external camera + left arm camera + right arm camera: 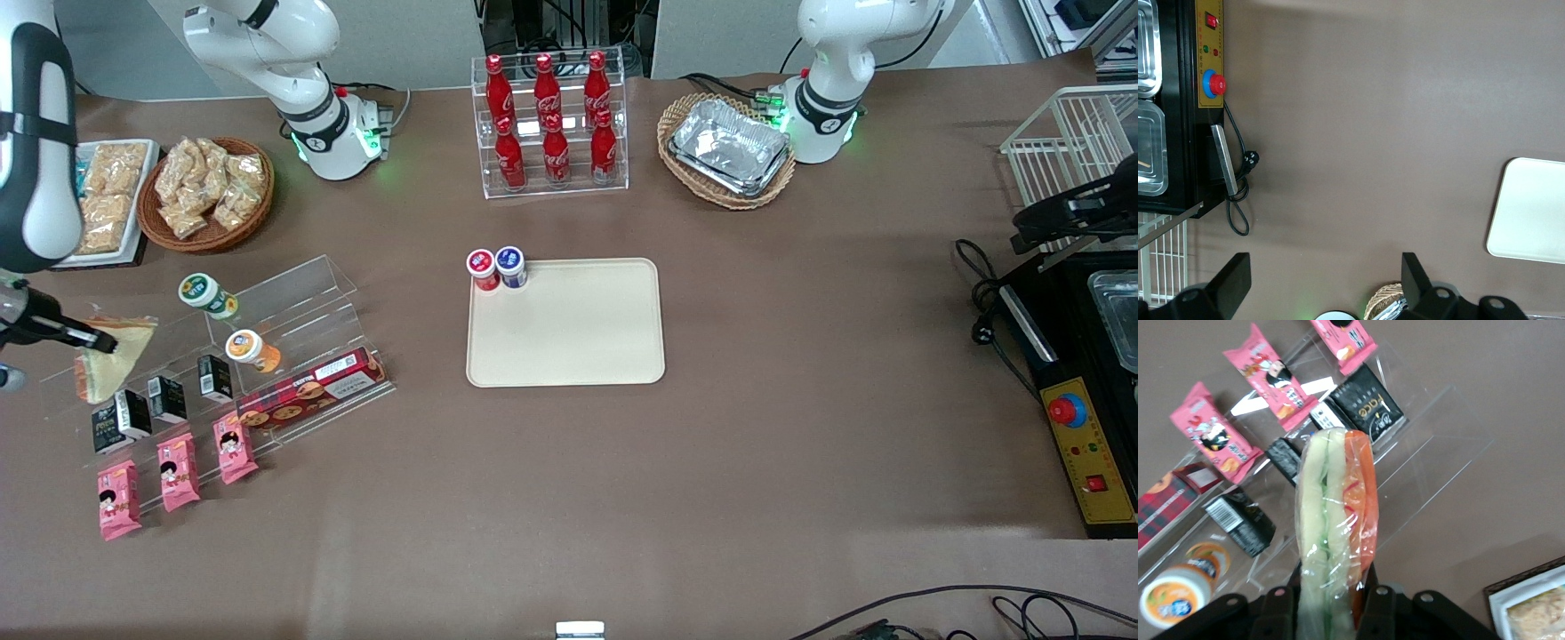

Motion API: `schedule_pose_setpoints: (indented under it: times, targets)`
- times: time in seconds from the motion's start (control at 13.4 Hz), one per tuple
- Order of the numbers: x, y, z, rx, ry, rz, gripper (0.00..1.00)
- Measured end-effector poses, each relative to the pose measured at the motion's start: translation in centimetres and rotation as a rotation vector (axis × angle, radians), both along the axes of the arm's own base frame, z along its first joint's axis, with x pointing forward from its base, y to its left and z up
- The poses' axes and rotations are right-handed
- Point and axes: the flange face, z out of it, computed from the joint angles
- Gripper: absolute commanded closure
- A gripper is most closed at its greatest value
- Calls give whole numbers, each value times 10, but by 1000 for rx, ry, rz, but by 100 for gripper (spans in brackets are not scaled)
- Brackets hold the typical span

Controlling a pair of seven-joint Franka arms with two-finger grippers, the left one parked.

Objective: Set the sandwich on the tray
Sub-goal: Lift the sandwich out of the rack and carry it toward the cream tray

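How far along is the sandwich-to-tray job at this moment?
Pick-up looks done: the gripper is shut on the sandwich, which hangs above the clear rack at the working arm's end of the table. Left: carry it to the tray, which holds only two small cups, and release.

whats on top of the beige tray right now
Two small capped cups, one red-lidded and one blue-lidded, stand on a corner of the tray. The sandwich isn't there: the claw holds it above the clear display rack.

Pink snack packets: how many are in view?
3, in a row on the clear stand's lowest step, nearest the front camera. Above the stand, the gripper holds the sandwich.
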Motion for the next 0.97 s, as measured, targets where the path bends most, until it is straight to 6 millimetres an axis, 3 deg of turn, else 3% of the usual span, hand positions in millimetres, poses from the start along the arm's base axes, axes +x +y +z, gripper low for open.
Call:
schedule_pose_setpoints:
  times: [0.22,0.45,0.6,0.75,0.97]
  targets:
    - [24,20,33,-6,0,132,65]
    - [43,66,47,12,6,264,65]
    - [52,100,67,40,7,370,65]
    - [60,149,82,69,-7,492,65]
    - [63,239,85,99,-10,650,65]
